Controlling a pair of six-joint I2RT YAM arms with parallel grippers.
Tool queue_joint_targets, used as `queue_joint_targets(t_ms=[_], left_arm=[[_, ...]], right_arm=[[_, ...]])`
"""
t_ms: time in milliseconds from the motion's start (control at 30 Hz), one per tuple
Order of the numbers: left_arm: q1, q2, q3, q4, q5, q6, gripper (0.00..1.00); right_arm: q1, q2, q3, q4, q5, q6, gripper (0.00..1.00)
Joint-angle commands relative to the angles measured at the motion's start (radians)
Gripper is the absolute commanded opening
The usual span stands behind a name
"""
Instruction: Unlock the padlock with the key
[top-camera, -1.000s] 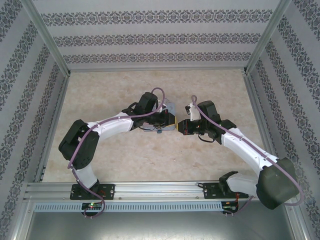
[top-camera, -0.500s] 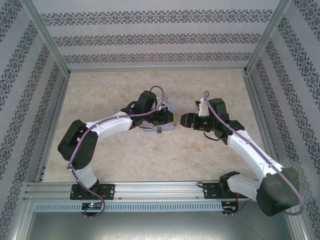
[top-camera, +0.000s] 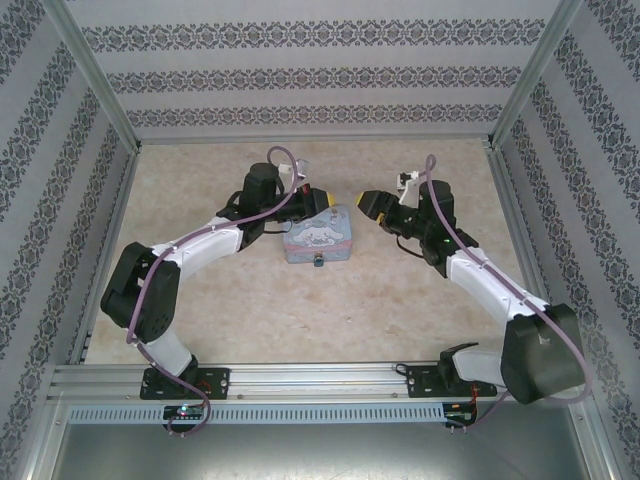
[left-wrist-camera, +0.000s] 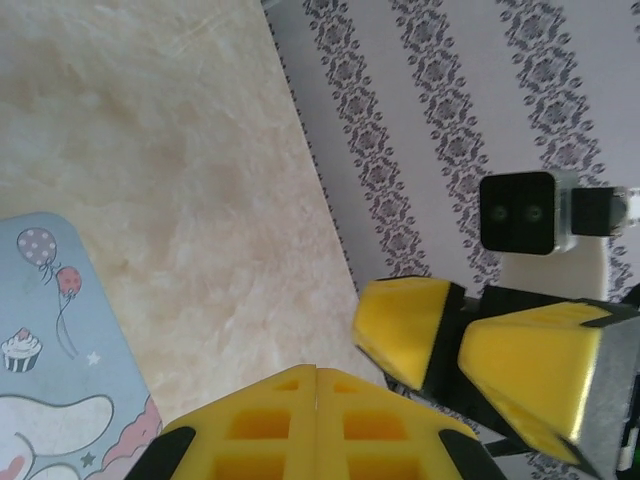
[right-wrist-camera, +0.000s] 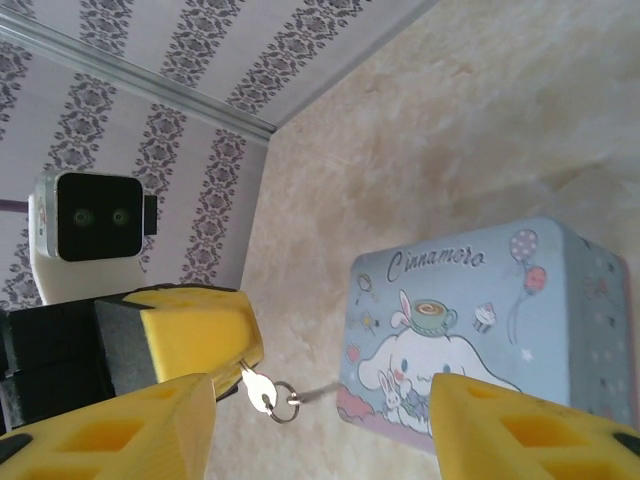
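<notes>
Patterned walls close round a pale marbled worktop (top-camera: 400, 310). From above, the tin (top-camera: 318, 238) sits mid-worktop, and the padlock (top-camera: 318, 262) seems to be the small dark speck at its near edge. The left tool (top-camera: 320, 199) hovers just behind the tin and the right tool (top-camera: 368, 203) near its far right corner, both clear of it.

The left wrist view shows its own fingers pressed flat together. The right tool faces them with a gap between its fingers.

The right wrist view shows its own fingers spread wide and empty. The left tool is clenched on the key (right-wrist-camera: 255, 385), with the ring (right-wrist-camera: 283, 408) end jutting from the tip.

The key looks light, thin, stiff and slick, so it may pivot in the pads. It probably wants holding by the bow, blade free. The padlock likely swings loose and needs steadying by its body.
</notes>
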Motion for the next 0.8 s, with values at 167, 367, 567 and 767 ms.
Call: queue_joint_targets(t_ms=[167, 367, 567, 767], left_arm=[[0.010, 0.029, -0.021, 0.260, 0.088, -0.220, 0.00], [0.011, 0.038, -0.042, 0.328, 0.085, -0.277, 0.00], [0.009, 0.037, -0.057, 0.353, 0.065, -0.299, 0.00], [0.008, 0.039, -0.069, 0.372, 0.047, -0.318, 0.00]], right_arm=[[0.024, 0.049, 0.005, 0.235, -0.096, 0.043, 0.53], [0.029, 0.087, -0.001, 0.281, -0.115, 0.066, 0.51], [0.044, 0.118, 0.007, 0.314, -0.124, 0.085, 0.48], [0.057, 0.146, 0.005, 0.345, -0.126, 0.102, 0.46]])
